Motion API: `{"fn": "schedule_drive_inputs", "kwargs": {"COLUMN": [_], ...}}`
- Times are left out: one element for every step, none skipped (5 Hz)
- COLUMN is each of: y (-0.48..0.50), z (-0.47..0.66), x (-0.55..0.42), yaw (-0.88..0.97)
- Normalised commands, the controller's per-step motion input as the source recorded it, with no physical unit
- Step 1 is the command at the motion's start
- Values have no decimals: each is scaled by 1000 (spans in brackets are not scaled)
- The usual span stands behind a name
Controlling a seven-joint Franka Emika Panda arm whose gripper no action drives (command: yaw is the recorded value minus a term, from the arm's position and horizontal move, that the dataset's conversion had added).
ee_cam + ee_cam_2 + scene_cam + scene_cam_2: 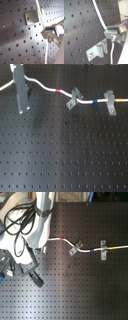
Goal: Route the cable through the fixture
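The limp, light cable (99, 18) is held clenched in the jaws beside the fixture (97, 51); best gripped nearby.

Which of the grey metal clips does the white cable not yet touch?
The narrow upright grey clip beside the gripper; the tilted clip and T-topped clip already carry the white cable.

Two other grey clips (74, 99) (110, 102), perforated board (65, 154)

White cable (47, 87) beside upright grey fixture (31, 16), thru tilted clip.
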Motion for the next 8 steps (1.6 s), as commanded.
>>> {"fn": "schedule_drive_inputs", "kwargs": {"y": [15,-8,-11,-9,211,224,110,61], "z": [216,245,256,209,-44,-156,490,484], "x": [-7,-23,-43,-68,-17,2,13,-148], "yaw": [714,820,851,857,497,443,274,63]}}
